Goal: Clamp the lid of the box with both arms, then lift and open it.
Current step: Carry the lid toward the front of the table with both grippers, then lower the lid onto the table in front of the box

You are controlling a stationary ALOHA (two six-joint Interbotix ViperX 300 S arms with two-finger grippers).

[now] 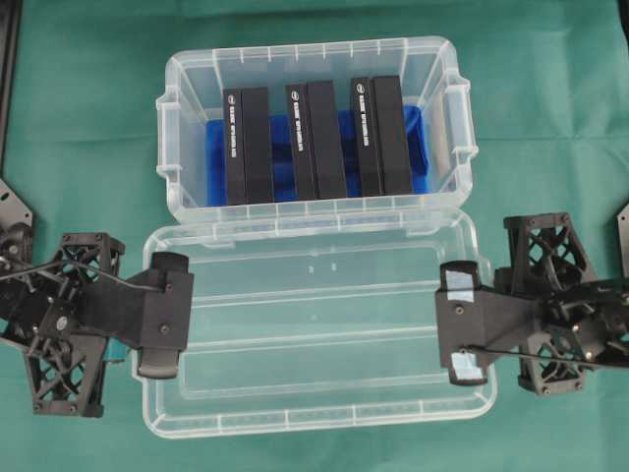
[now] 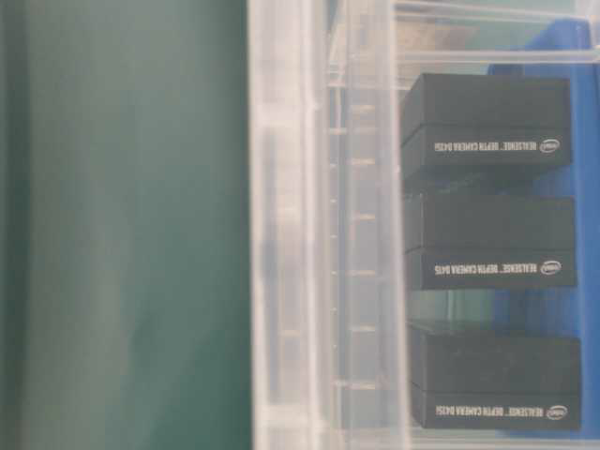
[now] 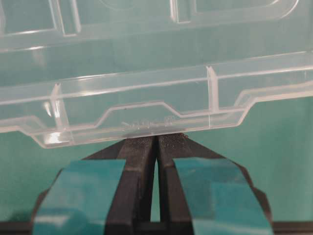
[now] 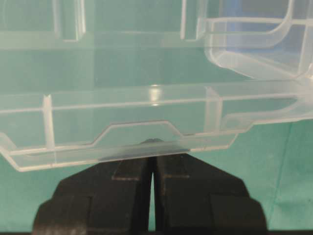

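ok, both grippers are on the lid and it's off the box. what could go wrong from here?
1. Each gripper, left gripper and right gripper, pinches only the thin edge of the flat clear plastic lid, at its small side tab; the smooth plastic could slip out.
2. The lid's far edge sits close to the deep clear plastic box; a tilt could knock it or the black upright blocks.

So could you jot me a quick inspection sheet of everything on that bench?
Surface: green cloth, bare where it shows.
Job's things: clear lid off the box, held up in front of it; three black blocks upright on a blue insert.
Clutter: nothing seen.
Grippers: left claw and right claw each pinch a short edge of the lid.
Cables: a thin black cable over the left arm.
Surroundings: dark frame parts at the far edges.
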